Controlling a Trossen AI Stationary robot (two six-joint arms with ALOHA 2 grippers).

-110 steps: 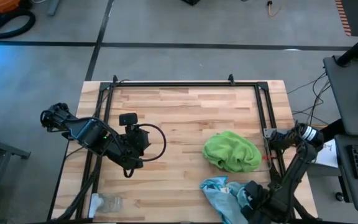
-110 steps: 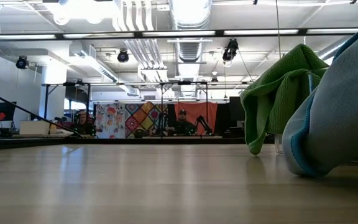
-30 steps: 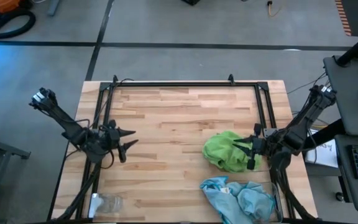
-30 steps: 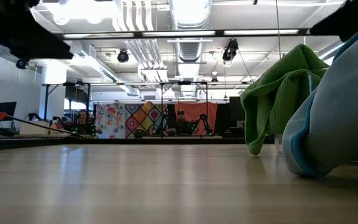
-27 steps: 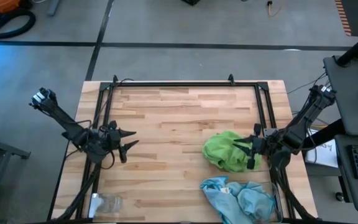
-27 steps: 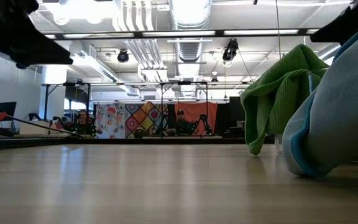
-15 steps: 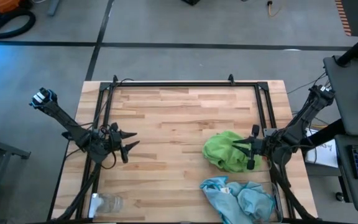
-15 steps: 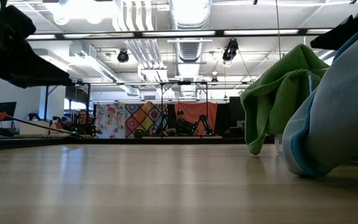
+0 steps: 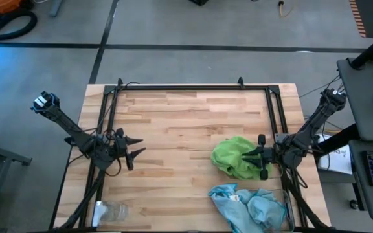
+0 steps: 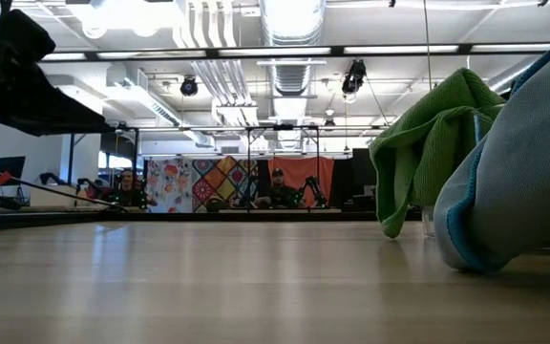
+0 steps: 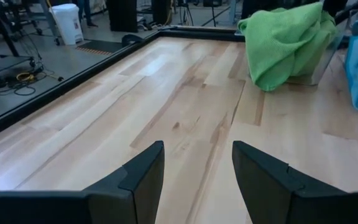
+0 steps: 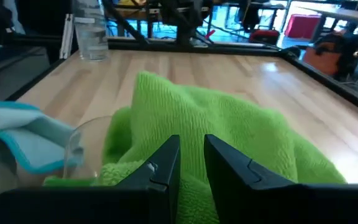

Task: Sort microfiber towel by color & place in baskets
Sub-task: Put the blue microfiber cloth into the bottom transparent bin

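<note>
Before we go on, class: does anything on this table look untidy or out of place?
Yes. The green towels are heaped over their clear basket, spilling above its rim, and the blue towels hang over their basket onto the table. A small glass jar sits apart near the table's edge.

Table middle (image 9: 180, 129): bare wood, open passage from the left edge across to the towel heaps.
Right side: green towels (image 9: 240, 157) piled high, blocking approach there.
Near right corner: blue towels (image 9: 248, 206) heaped, close to the green pile.
Near left corner: small clear jar (image 9: 112, 211), well apart from the heaps.
</note>
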